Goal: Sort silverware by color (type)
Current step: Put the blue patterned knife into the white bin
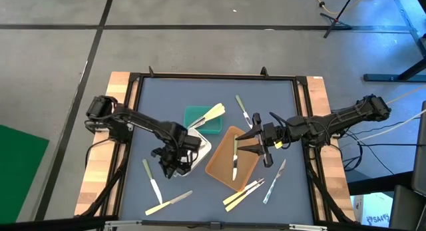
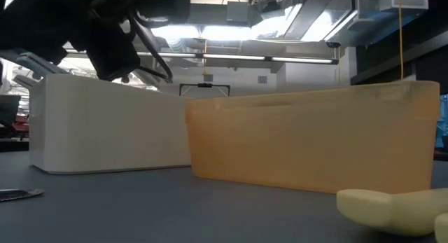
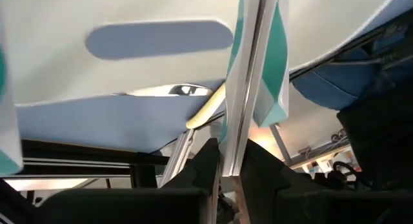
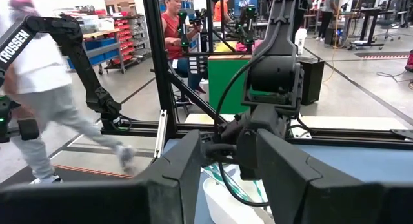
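We find the left end effector (image 1: 174, 166) low beside the white rectangular plastic tray (image 1: 202, 148), clenched on a thin teal-and-white-handled utensil (image 3: 245, 88), which the left wrist view shows pinched between its fingers (image 3: 205, 166). The right end effector (image 1: 256, 139) hangs over the upper end of the brown rectangular plastic tray (image 1: 223, 166), fingers apart and grasping nothing that we can see.

The remaining silverware lies scattered. One olive-handled white-tipped utensil (image 1: 235, 158) lies in the brown tray. Pale cream-yellow utensils (image 1: 213, 114) rest across the green plastic tray (image 1: 197, 114). Another cream-yellow piece (image 1: 168, 203) and an olive-handled piece (image 1: 151, 180) lie on the grey worktop (image 1: 266, 91) at lower left. A cream-yellow pair (image 1: 241, 194) sits just below the brown tray, a teal-and-white-handled piece (image 1: 274, 181) lies to its right, and another utensil (image 1: 243, 112) lies above it.

We judge these pieces light, thin, smooth and rigid. They lie flat, so pads would likely slip. A hold across the mid-handle looks soundest.

As obstructions, the three trays crowd together at centre and the two arms work close across them. The tray walls would impede low approaches. People are in the room beyond the worktop.
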Tool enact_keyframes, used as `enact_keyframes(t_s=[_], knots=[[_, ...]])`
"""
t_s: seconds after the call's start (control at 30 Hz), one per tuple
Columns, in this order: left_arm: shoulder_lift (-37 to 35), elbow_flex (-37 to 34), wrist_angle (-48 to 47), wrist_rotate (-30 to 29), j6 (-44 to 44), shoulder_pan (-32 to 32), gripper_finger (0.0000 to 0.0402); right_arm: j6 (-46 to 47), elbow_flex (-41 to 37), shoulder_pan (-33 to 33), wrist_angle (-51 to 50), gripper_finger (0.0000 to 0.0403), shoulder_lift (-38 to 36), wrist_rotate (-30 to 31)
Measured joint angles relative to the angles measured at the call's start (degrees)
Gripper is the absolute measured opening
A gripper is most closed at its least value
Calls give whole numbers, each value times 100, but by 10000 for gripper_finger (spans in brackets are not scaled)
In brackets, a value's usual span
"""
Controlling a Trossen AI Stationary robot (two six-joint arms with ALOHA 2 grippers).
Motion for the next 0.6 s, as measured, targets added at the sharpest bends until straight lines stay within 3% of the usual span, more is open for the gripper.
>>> enact_keyframes(t_s=[0.6], knots=[[5, 0, 6, -300, 7, 105, 110, 0, 0, 2, 0, 138, 0, -1]])
